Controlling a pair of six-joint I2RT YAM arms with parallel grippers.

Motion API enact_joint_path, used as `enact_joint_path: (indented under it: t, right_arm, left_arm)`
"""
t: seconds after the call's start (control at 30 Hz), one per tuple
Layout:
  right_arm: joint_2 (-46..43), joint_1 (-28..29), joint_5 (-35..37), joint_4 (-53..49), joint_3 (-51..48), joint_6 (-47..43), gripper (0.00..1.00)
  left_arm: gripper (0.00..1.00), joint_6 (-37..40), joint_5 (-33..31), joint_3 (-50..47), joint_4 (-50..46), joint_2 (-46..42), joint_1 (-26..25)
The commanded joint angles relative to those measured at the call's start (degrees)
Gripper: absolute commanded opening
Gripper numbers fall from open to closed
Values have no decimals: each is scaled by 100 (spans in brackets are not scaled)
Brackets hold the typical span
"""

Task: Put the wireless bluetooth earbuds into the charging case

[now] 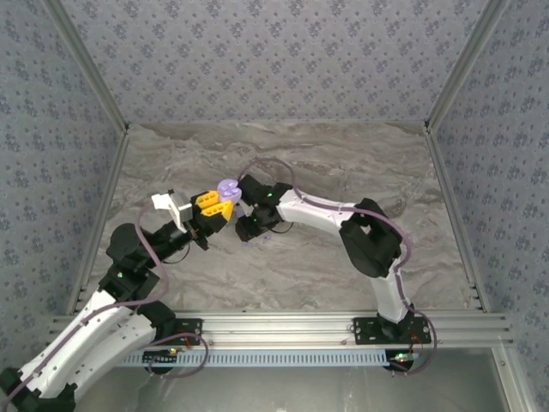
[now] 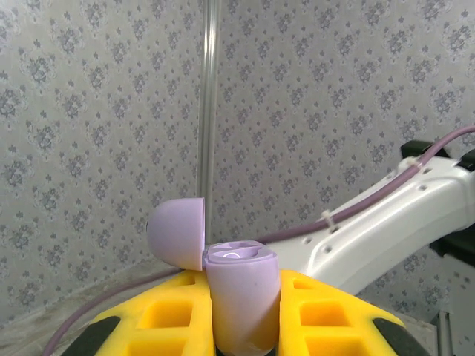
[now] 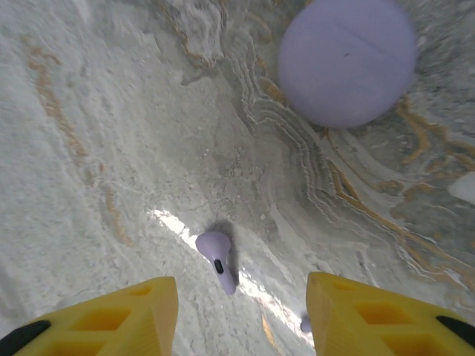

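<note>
Left side first: my left pincer (image 2: 243, 326) is clamped on the lower body of the lavender charging case (image 2: 239, 289). The case is upright, with the lid (image 2: 177, 231) swung open to one side and the sockets facing up. The shell looks hard and glossy, so I'd judge it stiff but slick against the yellow pads.

Over to the right wrist view: the earbud (image 3: 217, 256) lies on its side on the marbled desk (image 3: 111, 148), rounded head away from me and stem pointing back toward me. My right pincer (image 3: 239, 297) hangs over it, fingers (image 3: 148, 311) apart on either side of the earbud and touching nothing.

It's a tiny thing, surely near weightless, smooth hard plastic. That bulbous head looks ready to squirt out of a pinch. I'd take it across the stem, or just where the stem meets the head, where the sides are flatter. Squeeze gently, because a piece this light will skate across the desk if one finger lands first.
</note>
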Motion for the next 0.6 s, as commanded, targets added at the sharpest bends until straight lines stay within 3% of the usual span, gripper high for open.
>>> enact_joint_path:
  t: [0.0,0.57]
  right_arm:
    - [316,150,373,-626,402,-52,49]
    - [1049,495,713,-963,1038,-122,44]
  left_arm:
    - [0,93,-68,-14,8,-68,-25]
    - [0,110,-76,-6,32,-6,-28]
